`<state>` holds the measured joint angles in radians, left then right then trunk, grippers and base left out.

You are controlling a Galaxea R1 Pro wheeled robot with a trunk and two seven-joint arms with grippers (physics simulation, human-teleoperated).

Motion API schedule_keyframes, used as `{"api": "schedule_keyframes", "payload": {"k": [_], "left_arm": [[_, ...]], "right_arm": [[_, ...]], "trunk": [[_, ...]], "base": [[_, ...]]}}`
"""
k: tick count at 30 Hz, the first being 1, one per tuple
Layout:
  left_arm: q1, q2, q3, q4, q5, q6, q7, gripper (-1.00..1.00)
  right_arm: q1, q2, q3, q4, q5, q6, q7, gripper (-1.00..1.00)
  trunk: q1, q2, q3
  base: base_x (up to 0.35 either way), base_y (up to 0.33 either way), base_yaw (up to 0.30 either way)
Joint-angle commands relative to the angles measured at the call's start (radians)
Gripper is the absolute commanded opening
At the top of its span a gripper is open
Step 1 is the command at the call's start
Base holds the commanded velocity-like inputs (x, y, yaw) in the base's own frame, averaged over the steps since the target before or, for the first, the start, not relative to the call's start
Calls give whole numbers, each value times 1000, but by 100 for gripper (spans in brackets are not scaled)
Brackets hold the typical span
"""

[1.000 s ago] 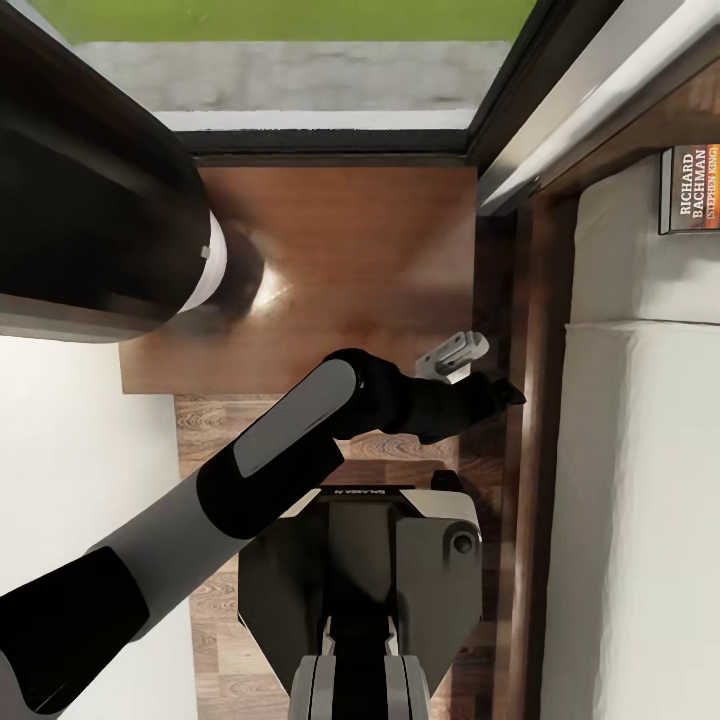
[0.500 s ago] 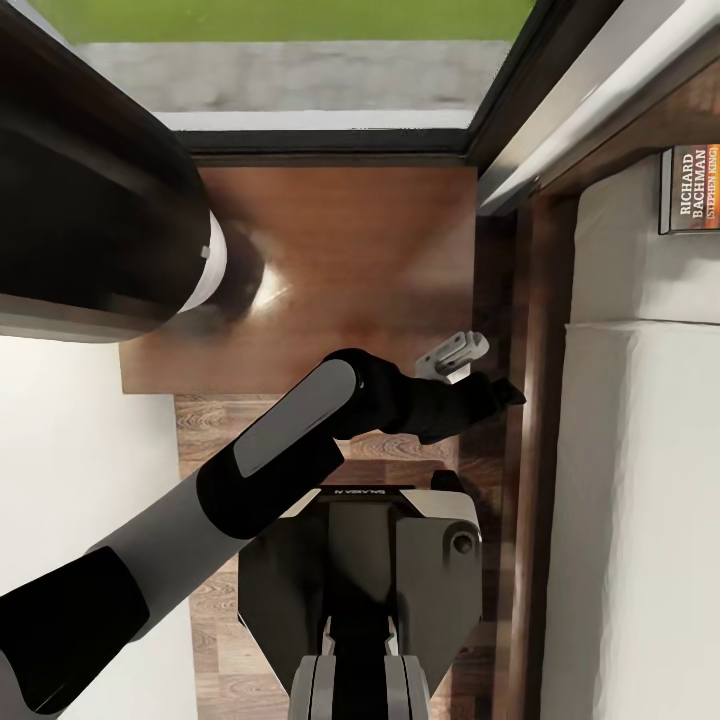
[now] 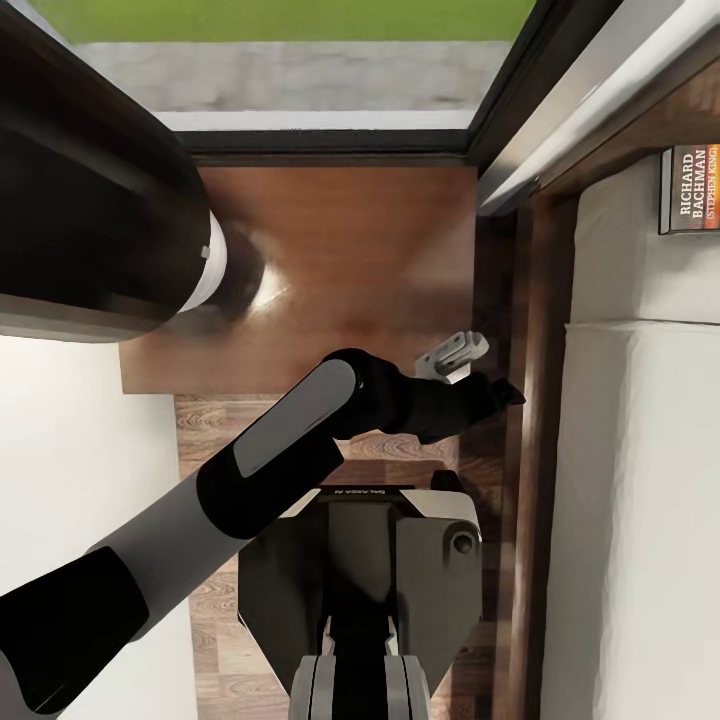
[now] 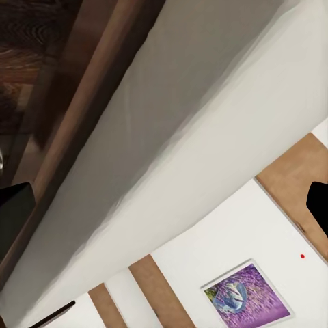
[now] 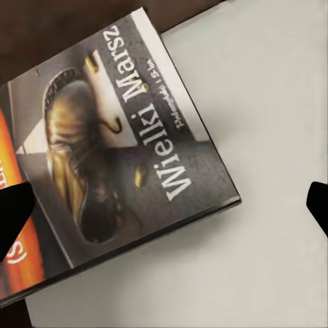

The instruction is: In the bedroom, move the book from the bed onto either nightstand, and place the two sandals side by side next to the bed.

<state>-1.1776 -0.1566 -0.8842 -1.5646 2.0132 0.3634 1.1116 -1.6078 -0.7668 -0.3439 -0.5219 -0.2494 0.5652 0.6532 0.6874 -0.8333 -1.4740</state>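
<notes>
The book lies flat on the bed's pale mattress near the headboard end, at the right edge of the head view. Seen close in the right wrist view, the book has a dark cover with a bronze picture. My right gripper hovers open over the book's edge, one dark fingertip on each side. My left gripper is open and empty beside the bed's wooden frame, just off the nightstand. In the left wrist view the mattress passes between its fingertips. The sandals are out of view.
A large black rounded object stands over the nightstand's left part. A dark-framed glass opening runs behind it, with grass outside. My base stands on the strip of plank floor between a white wall and the bed.
</notes>
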Motion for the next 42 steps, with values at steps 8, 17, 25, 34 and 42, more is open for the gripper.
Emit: {"api": "schedule_keyframes", "payload": {"k": [8, 17, 25, 34, 42], "left_arm": [[0, 1, 1, 1, 1, 8, 5, 100], [1, 2, 1, 6, -2, 8, 6, 100], [1, 2, 1, 8, -15, 8, 5, 100], [1, 2, 1, 9, -21, 8, 7, 100], [1, 1, 1, 8, -22, 8, 8, 100]], "right_arm": [[-29, -5, -2, 4, -3, 6, -17, 100], [-43, -10, -2, 0, -3, 7, -24, 100], [-49, -6, -2, 2, -3, 2, -29, 100], [-51, 17, 0, 11, 3, -21, -69, 100], [-52, 54, 1, 27, 5, -79, -126, 100]], "trunk": [[0, -1, 0], [0, -1, 0], [0, -1, 0], [0, -1, 0], [0, -1, 0]], "base": [[0, 0, 0], [0, 0, 0], [0, 0, 0], [0, 0, 0], [0, 0, 0]]}}
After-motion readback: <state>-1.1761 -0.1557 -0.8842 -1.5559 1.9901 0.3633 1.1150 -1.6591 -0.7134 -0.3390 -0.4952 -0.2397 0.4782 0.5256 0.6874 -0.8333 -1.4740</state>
